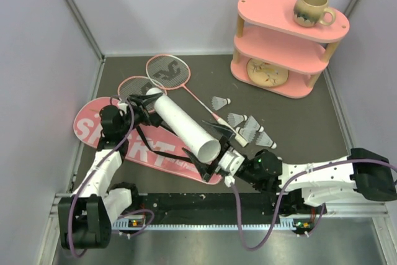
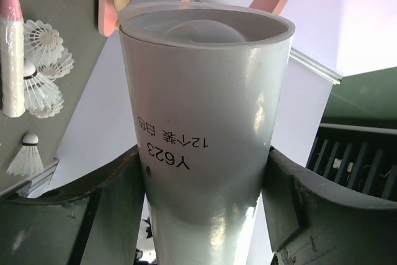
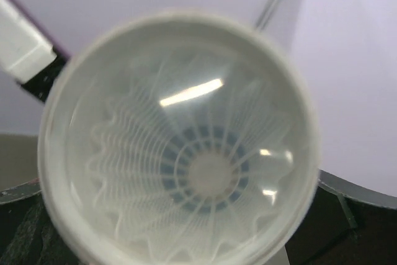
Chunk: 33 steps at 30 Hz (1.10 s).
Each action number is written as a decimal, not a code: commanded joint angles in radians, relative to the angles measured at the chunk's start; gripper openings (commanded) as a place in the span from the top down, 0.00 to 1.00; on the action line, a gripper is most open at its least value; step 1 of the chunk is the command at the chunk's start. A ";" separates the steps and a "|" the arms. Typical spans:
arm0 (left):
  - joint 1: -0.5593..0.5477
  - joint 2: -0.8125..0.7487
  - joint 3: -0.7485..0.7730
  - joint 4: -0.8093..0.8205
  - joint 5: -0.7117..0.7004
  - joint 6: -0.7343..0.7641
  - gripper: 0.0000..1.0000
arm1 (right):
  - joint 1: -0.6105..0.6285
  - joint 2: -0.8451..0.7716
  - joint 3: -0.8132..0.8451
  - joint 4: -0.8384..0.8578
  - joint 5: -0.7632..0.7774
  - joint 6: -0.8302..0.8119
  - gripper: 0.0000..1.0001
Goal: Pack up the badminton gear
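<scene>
So right now my left gripper [image 1: 146, 99] is clamped on the far end of the long white tube [image 1: 183, 125], 1 finger on each side, snug against it. The tube runs diagonally across the pink bag [image 1: 93, 130], and its near end sits right between the fingers of my right gripper [image 1: 216, 152]. Those jaws are spread wide on either side of the rim, not squeezing it as far as I can see.

My right wrist cam looks straight at that end: there's a shuttlecock inside, feathers fanned around a round middle. A clear lid is on it, though it's blurry.

The 2 rackets [image 1: 167, 69] lie on the table past the bag, heads side by side, and 1 white handle runs toward my right gripper. A bunch of loose shuttlecocks [image 1: 251, 130] sit near that handle. The bag's black strap [image 1: 164, 153] trails under the tube.
</scene>
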 commanded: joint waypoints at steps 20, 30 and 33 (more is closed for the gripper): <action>-0.013 -0.340 -0.068 -0.501 0.107 0.695 0.04 | -0.464 -0.017 0.371 -0.537 -0.071 0.876 0.74; -0.165 -0.508 0.206 -0.634 -0.072 1.491 0.01 | -0.637 0.037 0.586 -0.957 -0.438 1.205 0.74; -0.317 -0.392 0.315 -0.553 -0.120 1.627 0.01 | -0.663 0.052 0.613 -0.997 -0.550 1.274 0.74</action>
